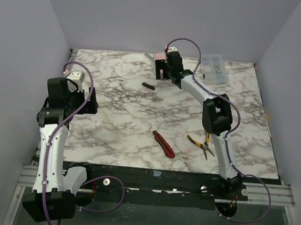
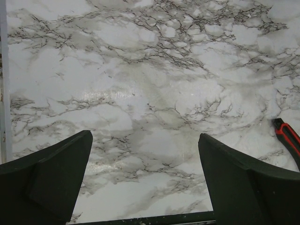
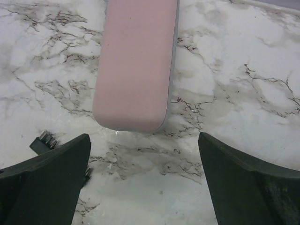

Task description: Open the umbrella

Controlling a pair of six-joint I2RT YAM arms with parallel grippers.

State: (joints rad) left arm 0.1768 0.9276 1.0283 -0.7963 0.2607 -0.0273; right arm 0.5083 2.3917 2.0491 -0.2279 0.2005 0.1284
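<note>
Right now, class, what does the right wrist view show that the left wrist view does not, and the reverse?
Only the right wrist view: the folded pink umbrella lying ahead of the open right claw, and a small black toothed piece at the left. Only the left wrist view: a red-and-black cutter at the right edge, beside the open left claw. Both: the marble table, and a claw holding nothing.

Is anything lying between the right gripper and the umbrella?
Nothing visible. Only bare table separates the open right gripper from the near end of the umbrella. A small black piece lies off to the side.
</note>
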